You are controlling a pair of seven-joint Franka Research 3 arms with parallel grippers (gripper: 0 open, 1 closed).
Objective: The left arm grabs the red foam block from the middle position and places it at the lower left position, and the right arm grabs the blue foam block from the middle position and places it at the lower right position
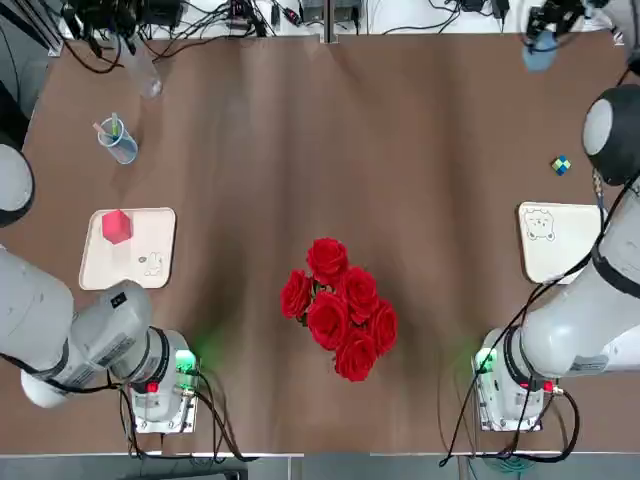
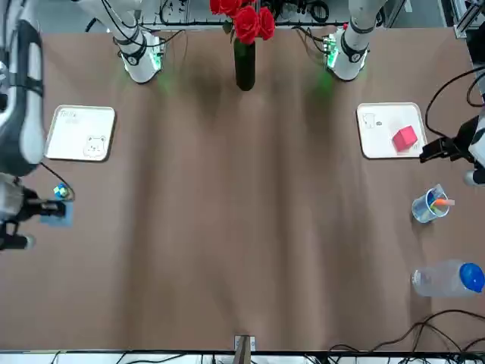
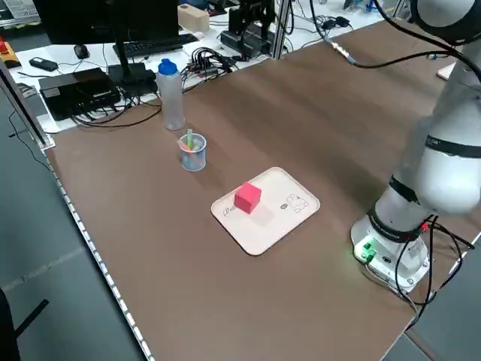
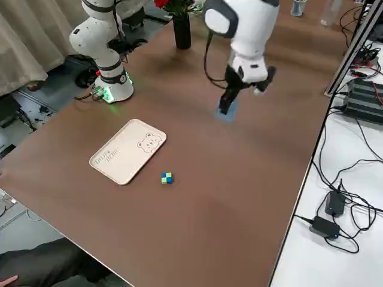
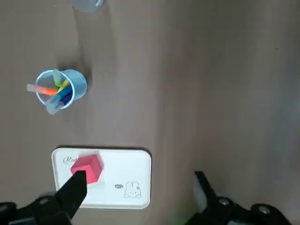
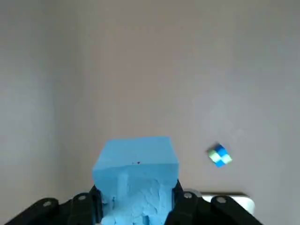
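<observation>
The red foam block (image 1: pixel 117 226) sits on the white tray (image 1: pixel 150 265) at the lower left, also visible as the red foam block (image 3: pixel 247 197) in the left side view. My left gripper (image 5: pixel 140 194) hangs high above that tray, open and holding nothing, with the red foam block (image 5: pixel 87 168) near one fingertip's line. At the far right of the table, my right gripper (image 1: pixel 541 42) is shut on the blue foam block (image 6: pixel 136 171) and holds it off the surface. The blue foam block (image 4: pixel 226 113) is well beyond the right tray (image 4: pixel 127 149).
A vase of red roses (image 1: pixel 338 305) stands near the front middle. A cup of pens (image 1: pixel 118 140) and a plastic bottle (image 3: pixel 171 94) stand at the far left. A small blue-green cube (image 1: pixel 561 165) lies just beyond the right tray (image 1: pixel 555 240). Cables run along the far edge.
</observation>
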